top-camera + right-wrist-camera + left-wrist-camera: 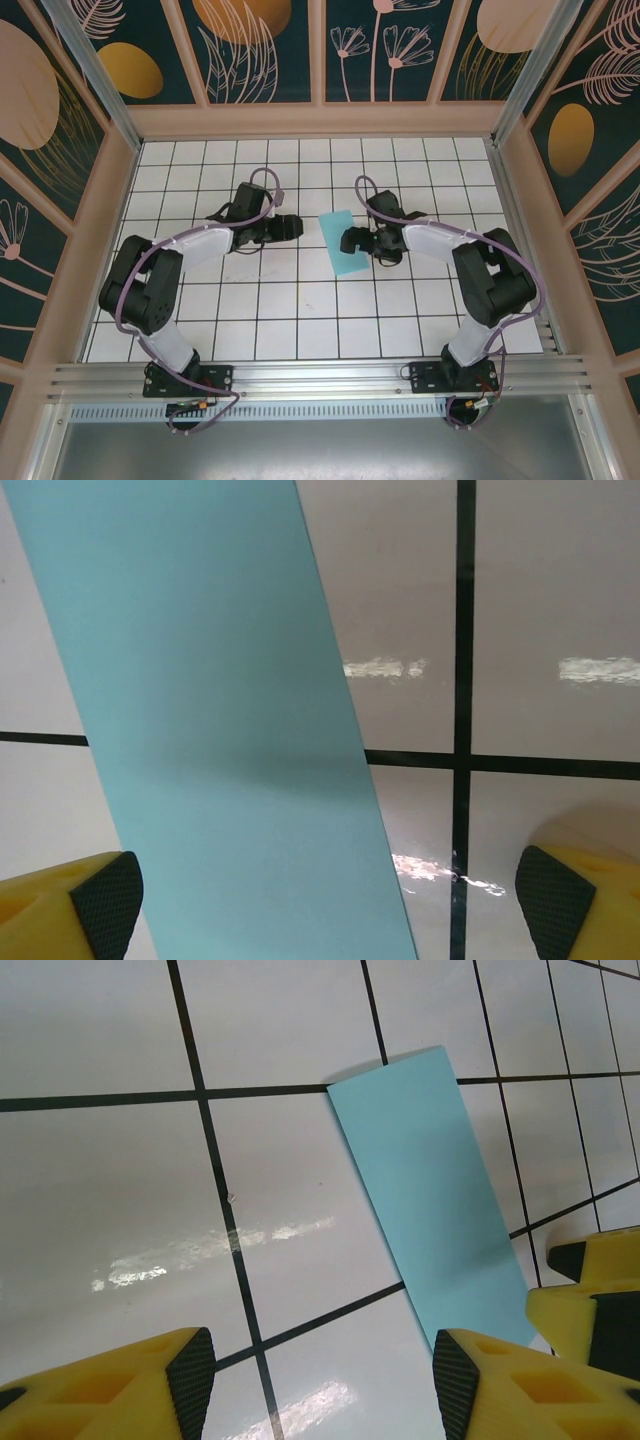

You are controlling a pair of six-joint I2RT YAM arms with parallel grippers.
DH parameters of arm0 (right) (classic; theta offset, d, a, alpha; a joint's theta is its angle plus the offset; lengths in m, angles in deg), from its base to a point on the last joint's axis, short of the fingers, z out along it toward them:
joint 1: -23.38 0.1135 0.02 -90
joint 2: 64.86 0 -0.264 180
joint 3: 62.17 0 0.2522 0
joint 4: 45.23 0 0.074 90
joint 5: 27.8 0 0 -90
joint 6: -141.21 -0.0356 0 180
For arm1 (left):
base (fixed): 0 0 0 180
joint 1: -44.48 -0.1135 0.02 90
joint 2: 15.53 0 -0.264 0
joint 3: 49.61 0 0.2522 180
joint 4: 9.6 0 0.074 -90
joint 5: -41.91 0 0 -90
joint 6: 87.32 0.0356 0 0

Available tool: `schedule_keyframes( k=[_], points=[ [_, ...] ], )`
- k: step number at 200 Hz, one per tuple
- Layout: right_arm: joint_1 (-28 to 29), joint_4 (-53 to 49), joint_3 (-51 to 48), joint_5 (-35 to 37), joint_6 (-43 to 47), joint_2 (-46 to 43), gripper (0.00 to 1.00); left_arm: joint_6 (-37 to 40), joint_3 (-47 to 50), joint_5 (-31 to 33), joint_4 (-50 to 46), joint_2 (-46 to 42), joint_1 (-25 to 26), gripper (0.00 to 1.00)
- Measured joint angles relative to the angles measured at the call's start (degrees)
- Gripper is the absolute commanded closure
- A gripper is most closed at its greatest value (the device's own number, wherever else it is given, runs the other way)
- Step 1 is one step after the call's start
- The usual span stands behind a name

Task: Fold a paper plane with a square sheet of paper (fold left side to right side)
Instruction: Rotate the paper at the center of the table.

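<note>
Paper (341, 243) lies flat on the table (300, 320) at the middle of the top view. It is a narrow, slightly tilted rectangle, so the left-to-right half fold looks made. The step in hand seems to be letting go and setting that crease.

To do it well:
- One gripper should pin the sheet near an end, since the glossy tiles would let thin paper slide.
- The other should run a closed fingertip along the folded long edge, from one end to the other.
- The two layers should be checked for flush edges first. A skewed half fold would throw off every later wing fold.
- Which long edge is the crease I cannot tell.

Right gripper (328, 898) has its fingers spread wide and grasps nothing. In its wrist view the paper runs from the upper left down to the bottom centre between its pads. Whether the lower-left pad touches the sheet is unclear.

Left gripper (322, 1375) stands partly apart with only bare tile between its fingers. The paper's near corner sits just beside its right-hand fingertip.
</note>
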Motion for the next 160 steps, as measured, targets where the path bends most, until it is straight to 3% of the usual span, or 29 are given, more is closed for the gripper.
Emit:
schedule_keyframes(
  k=[78,160],
  points=[
    [4.9,-0.6,0.7,4.5,-2.4,0.7,0.01,0.0,0.2,0.0,0.0,-0.2,0.0,0.38],
    [10.2,-0.8,1.0,4.7,-5.8,0.7,0.02,0.0,0.2,0.0,0.0,-0.4,0.0,0.38]
  ],
)
